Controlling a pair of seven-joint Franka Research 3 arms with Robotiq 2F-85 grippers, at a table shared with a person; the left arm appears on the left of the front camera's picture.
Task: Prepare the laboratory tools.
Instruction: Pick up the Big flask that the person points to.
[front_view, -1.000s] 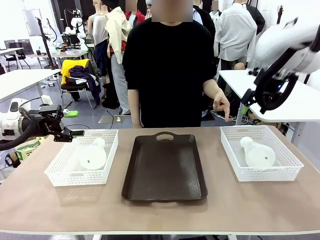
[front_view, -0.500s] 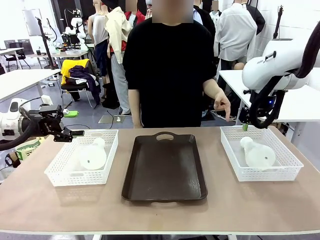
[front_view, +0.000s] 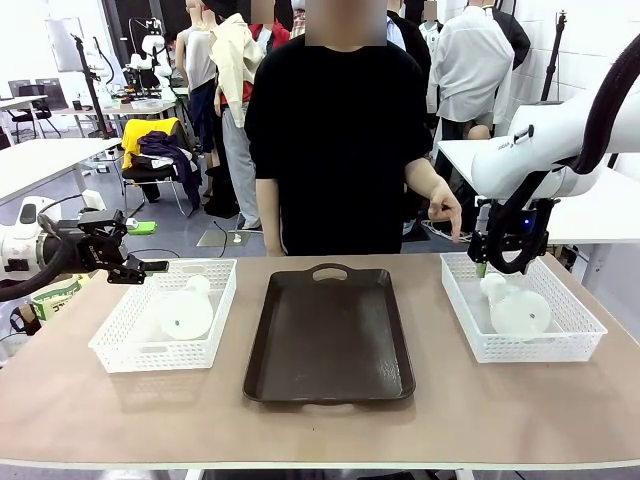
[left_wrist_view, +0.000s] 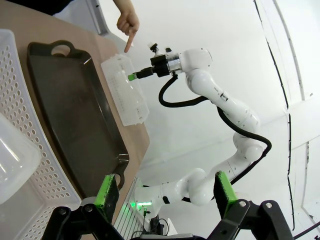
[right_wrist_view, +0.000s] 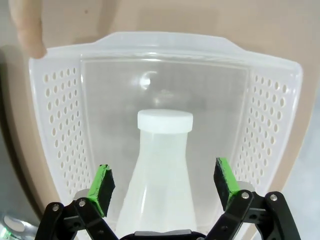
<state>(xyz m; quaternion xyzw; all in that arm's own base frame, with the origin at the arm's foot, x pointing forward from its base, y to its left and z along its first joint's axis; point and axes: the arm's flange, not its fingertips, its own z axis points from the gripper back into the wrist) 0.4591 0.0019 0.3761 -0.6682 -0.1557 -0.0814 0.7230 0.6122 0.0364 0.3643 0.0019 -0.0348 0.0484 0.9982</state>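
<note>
Two translucent white flasks lie on their sides, one in each white mesh basket. The left flask (front_view: 185, 315) is in the left basket (front_view: 120, 345). My left gripper (front_view: 152, 267) hovers open just left of that basket's far rim; in its wrist view the left gripper (left_wrist_view: 165, 195) has nothing between its green pads, with the flask (left_wrist_view: 12, 162) at the lower left. The right flask (front_view: 518, 308) lies in the right basket (front_view: 570, 345). My right gripper (front_view: 484, 268) hangs open above the basket's far left part. In the right wrist view the right gripper (right_wrist_view: 164, 185) straddles the flask (right_wrist_view: 162, 145) from above without touching it.
A dark brown tray (front_view: 330, 340) lies between the baskets. The person stands at the far side, one hand (front_view: 443, 212) pointing down near the right basket's far left corner; a fingertip (right_wrist_view: 27, 25) is visible beside the basket rim (right_wrist_view: 165, 42).
My right arm has come down, from higher up to just over the right basket. My left arm and the person's hand have stayed put.
</note>
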